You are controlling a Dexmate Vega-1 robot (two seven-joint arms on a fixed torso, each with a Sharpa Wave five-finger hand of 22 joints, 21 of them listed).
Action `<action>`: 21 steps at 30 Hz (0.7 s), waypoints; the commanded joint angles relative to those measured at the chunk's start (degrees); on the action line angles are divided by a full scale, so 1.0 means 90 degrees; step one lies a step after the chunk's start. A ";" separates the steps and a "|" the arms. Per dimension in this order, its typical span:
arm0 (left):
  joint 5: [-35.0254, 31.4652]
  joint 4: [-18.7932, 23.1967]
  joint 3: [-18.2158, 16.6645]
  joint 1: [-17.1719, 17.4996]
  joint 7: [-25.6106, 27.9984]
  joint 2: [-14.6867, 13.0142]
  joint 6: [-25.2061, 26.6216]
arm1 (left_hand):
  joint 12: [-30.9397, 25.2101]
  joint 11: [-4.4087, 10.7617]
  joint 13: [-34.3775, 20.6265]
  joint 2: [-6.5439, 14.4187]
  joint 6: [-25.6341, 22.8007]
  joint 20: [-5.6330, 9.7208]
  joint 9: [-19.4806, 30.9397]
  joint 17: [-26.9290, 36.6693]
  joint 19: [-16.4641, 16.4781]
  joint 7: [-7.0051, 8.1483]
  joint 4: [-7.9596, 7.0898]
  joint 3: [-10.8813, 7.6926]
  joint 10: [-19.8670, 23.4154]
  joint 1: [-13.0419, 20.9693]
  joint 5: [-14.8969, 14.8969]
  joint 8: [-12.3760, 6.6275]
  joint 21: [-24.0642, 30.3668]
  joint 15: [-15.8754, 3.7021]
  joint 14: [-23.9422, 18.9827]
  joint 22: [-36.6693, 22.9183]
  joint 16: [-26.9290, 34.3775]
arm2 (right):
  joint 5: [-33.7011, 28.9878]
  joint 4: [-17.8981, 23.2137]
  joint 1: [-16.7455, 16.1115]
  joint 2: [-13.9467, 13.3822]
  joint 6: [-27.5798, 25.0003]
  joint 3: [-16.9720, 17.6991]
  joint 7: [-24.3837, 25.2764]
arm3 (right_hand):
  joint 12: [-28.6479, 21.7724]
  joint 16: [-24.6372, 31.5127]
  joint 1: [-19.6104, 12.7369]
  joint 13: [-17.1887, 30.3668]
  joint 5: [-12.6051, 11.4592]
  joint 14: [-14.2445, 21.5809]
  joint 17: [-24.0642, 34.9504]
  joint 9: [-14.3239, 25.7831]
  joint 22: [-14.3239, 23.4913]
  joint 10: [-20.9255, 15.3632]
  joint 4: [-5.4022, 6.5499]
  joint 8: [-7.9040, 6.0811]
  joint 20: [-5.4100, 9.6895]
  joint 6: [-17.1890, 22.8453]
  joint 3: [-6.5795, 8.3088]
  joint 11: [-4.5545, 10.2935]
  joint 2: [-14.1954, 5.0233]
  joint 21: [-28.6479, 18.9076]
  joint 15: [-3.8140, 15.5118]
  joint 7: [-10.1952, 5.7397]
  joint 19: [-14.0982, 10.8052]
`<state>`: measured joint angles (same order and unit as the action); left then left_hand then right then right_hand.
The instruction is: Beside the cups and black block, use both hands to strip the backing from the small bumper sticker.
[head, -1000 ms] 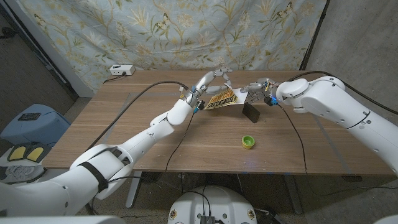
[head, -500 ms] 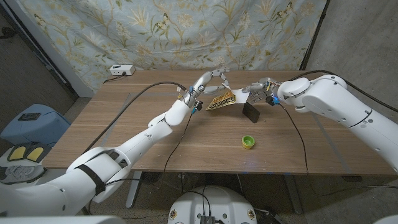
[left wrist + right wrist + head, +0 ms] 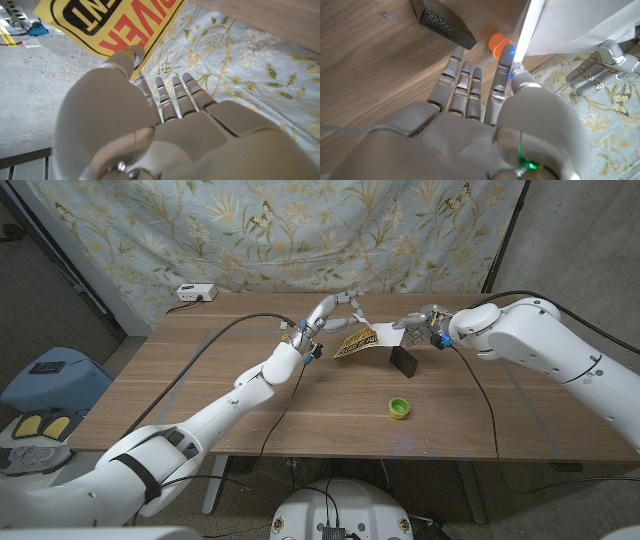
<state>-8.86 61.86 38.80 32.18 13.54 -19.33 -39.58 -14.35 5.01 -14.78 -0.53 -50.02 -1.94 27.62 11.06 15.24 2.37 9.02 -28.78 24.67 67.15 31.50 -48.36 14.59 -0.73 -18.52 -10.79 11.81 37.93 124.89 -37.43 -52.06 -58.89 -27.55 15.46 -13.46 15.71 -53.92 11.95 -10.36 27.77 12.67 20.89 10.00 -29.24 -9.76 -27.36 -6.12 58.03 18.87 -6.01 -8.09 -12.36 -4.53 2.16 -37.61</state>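
Above the table's far middle, the small bumper sticker point(image 3: 354, 342) hangs between both hands; it is yellow with black and red lettering point(image 3: 115, 20). My left hand point(image 3: 333, 311) pinches its yellow edge from the left, its other fingers spread point(image 3: 165, 125). My right hand point(image 3: 418, 323) pinches the white backing point(image 3: 386, 335) from the right, between thumb and a finger point(image 3: 470, 125); the sheet point(image 3: 570, 25) shows edge-on there. The black block point(image 3: 404, 361) stands on the table just below the sticker. A green cup point(image 3: 399, 407) sits nearer the front, and an orange cup point(image 3: 497, 42) stands beside the block point(image 3: 442, 22).
A white box point(image 3: 195, 293) sits at the wooden table's point(image 3: 200, 380) back left corner. Black cables point(image 3: 230, 330) run over the table to both wrists. A floral curtain hangs behind, and a blue seat point(image 3: 50, 380) stands off the left side.
The hands have drawn slightly apart, the left moving level and the right shifting right. More white backing shows between the yellow face and my right hand.
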 commanded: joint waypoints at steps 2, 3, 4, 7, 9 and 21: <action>0.0006 0.0337 -0.0079 0.0175 0.0065 -0.0133 0.0240 | 0.0006 0.0013 -0.0036 -0.0002 -0.0005 0.0028 0.0005 0.0025 -0.0030 -0.0012 -0.0010 -0.0050 0.0045 -0.0035 0.0038 -0.0052 -0.0005 -0.0023 0.0030 -0.0028 -0.0037 | 0.0038 -0.0065 0.0003 -0.0018 -0.0115 0.0057 0.0027 | 0.0002 0.0063 -0.0087 0.0025 -0.0013 0.0039 0.0020 0.0027 0.0024 -0.0080 0.0035 -0.0030 0.0039 0.0000 0.0005 0.0008 0.0004 0.0031 0.0055 0.0033 -0.0007; 0.0011 0.0336 -0.0083 0.0177 0.0070 -0.0134 0.0240 | 0.0008 0.0033 -0.0037 -0.0002 0.0001 0.0031 0.0005 0.0025 -0.0031 -0.0023 -0.0009 -0.0051 0.0044 -0.0035 0.0038 -0.0053 -0.0006 -0.0026 0.0029 -0.0028 -0.0037 | 0.0049 -0.0074 -0.0006 -0.0008 -0.0122 0.0074 0.0042 | 0.0003 0.0064 -0.0087 0.0025 -0.0013 0.0041 0.0021 0.0026 0.0024 -0.0081 0.0037 -0.0029 0.0043 -0.0001 0.0005 0.0005 0.0004 0.0032 0.0055 0.0033 -0.0005; 0.0006 0.0336 -0.0085 0.0176 0.0079 -0.0134 0.0249 | 0.0008 0.0027 -0.0038 -0.0002 -0.0012 0.0033 0.0006 0.0025 -0.0031 -0.0035 -0.0010 -0.0051 0.0045 -0.0037 0.0038 -0.0062 -0.0006 -0.0027 0.0031 -0.0028 -0.0037 | 0.0048 -0.0079 -0.0010 -0.0010 -0.0126 0.0078 0.0050 | 0.0005 0.0065 -0.0089 0.0025 -0.0013 0.0040 0.0022 0.0029 0.0025 -0.0082 0.0039 -0.0032 0.0039 0.0001 0.0003 0.0001 0.0003 0.0032 0.0053 0.0026 -0.0006; 0.0020 0.0289 -0.0078 0.0151 0.0064 -0.0124 0.0241 | 0.0009 0.0026 -0.0042 -0.0003 0.0002 0.0034 0.0001 0.0025 -0.0032 -0.0029 -0.0011 -0.0055 0.0050 -0.0042 0.0039 -0.0069 -0.0009 -0.0028 0.0031 -0.0028 -0.0037 | 0.0036 -0.0080 -0.0008 -0.0019 -0.0160 0.0079 0.0078 | 0.0008 0.0068 -0.0092 0.0026 -0.0013 0.0044 0.0025 0.0025 0.0025 -0.0082 0.0041 -0.0031 0.0043 0.0003 0.0001 0.0007 0.0003 0.0032 0.0054 0.0014 -0.0005; 0.0020 0.0238 -0.0071 0.0128 0.0067 -0.0108 0.0215 | 0.0006 0.0013 -0.0044 -0.0004 0.0007 0.0042 -0.0013 0.0025 -0.0036 -0.0030 -0.0010 -0.0056 0.0060 -0.0042 0.0039 -0.0063 -0.0011 -0.0032 0.0030 -0.0028 -0.0036 | 0.0050 -0.0090 -0.0025 -0.0032 -0.0154 0.0108 0.0078 | 0.0012 0.0072 -0.0096 0.0027 -0.0012 0.0048 0.0028 0.0027 0.0025 -0.0083 0.0043 -0.0031 0.0041 -0.0004 -0.0002 0.0009 0.0003 0.0031 0.0049 0.0015 -0.0007; 0.0029 0.0051 -0.0041 0.0037 0.0061 -0.0035 0.0169 | 0.0011 0.0025 -0.0053 -0.0006 0.0011 0.0044 0.0002 0.0025 -0.0044 -0.0026 -0.0006 -0.0066 0.0065 -0.0046 0.0038 -0.0107 -0.0019 -0.0035 0.0037 -0.0028 -0.0039 | 0.0034 -0.0226 0.0039 -0.0057 -0.0200 0.0126 0.0076 | 0.0027 0.0086 -0.0127 0.0030 -0.0012 0.0053 0.0044 0.0034 0.0026 -0.0100 0.0050 -0.0037 0.0047 -0.0010 -0.0012 0.0022 0.0002 0.0031 0.0070 0.0012 -0.0010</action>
<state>-8.73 63.31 38.27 33.05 14.07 -20.00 -37.97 -14.35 5.01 -15.05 -0.46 -49.82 -1.52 27.45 11.05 14.83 2.57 8.77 -29.02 24.67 67.09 31.50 -49.02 14.59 -1.03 -18.21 -10.79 11.81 38.34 123.90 -37.53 -52.45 -60.31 -26.52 16.19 -13.46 16.16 -54.38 12.14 -10.36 28.01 12.94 20.88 9.99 -29.55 -9.70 -27.36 -6.10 58.03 18.81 -5.70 -8.09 -11.97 -4.29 2.16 -37.59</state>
